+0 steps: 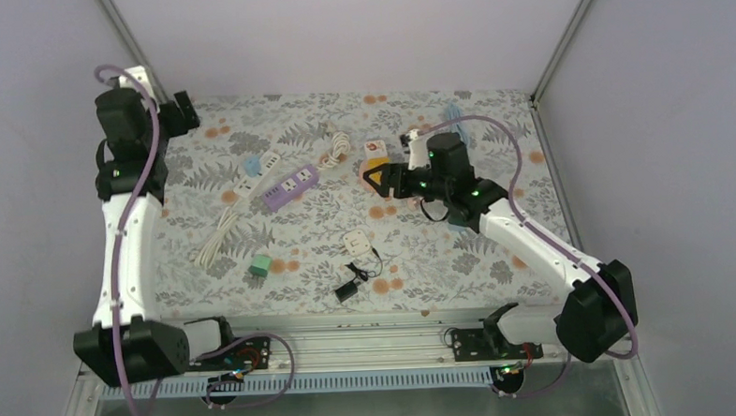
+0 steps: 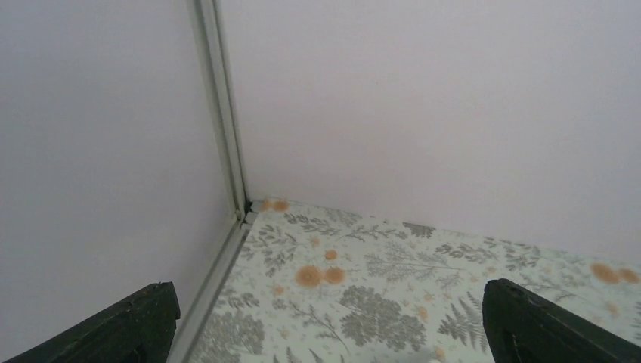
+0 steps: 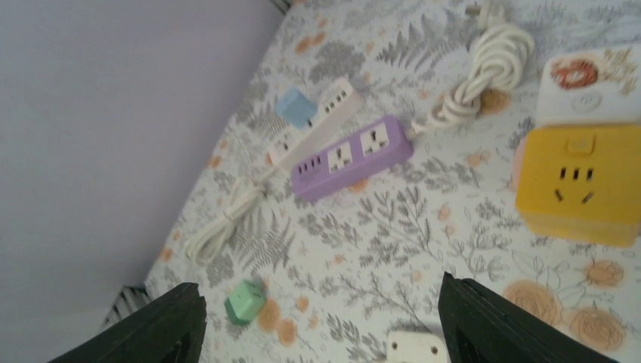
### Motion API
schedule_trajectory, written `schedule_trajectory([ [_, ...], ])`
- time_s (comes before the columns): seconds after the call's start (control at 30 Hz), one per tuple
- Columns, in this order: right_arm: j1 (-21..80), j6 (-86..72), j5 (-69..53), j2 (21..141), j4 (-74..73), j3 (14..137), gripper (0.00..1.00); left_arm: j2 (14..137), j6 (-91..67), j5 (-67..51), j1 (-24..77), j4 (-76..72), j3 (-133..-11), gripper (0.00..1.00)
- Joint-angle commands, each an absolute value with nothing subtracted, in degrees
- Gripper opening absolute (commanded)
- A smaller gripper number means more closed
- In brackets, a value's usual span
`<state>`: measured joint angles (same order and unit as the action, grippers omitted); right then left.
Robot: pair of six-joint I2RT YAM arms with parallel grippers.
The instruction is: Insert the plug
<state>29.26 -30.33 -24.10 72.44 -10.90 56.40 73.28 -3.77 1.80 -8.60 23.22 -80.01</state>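
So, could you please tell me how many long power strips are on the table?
2. The white strip lies left of centre, toward the back; the purple strip lies just right of it. The right arm may hide more.

Overhead camera sits high at the near edge, whole table (image 1: pixel 460 251) in frame. Left wrist stares low into the far-left corner (image 2: pixel 246 206); right wrist looks down closer, sharing the purple power strip (image 3: pixel 351 157) with overhead.
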Motion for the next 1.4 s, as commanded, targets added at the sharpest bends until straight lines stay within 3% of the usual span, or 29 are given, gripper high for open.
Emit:
schedule_trajectory([
  [0.0,34.0,-25.0,-16.0,73.8,-20.2,57.3,0.79,64.5,-13.0,0.8,-8.8,19.5,-73.6,1.0],
  [0.2,38.8,-20.4,-16.5,71.7,-24.4,52.4,0.79,54.7,-14.7,-27.7,-8.2,15.1,-60.0,0.99],
  [0.3,41.5,-25.1,-18.5,73.6,-25.3,50.4,0.79,50.9,-16.9,-32.7,-6.5,13.6,-53.0,0.98],
  [0.67,54.6,-23.2,-14.2,74.0,-29.5,46.6,0.82,46.9,-13.7,-31.4,-5.0,18.2,-45.6,0.99],
  [0.83,58.5,-22.0,-12.2,77.2,-33.2,46.8,0.75,46.7,-10.5,-26.7,-5.0,21.7,-47.2,0.99],
  [1.07,61.1,-19.7,-12.7,82.3,-33.7,48.1,0.58,46.8,-10.1,-28.0,-5.0,20.8,-47.2,1.0],
  [1.37,64.4,-16.0,-7.3,92.0,-27.6,54.3,0.76,46.8,-9.5,-29.8,-4.8,20.9,-47.4,1.0],
])
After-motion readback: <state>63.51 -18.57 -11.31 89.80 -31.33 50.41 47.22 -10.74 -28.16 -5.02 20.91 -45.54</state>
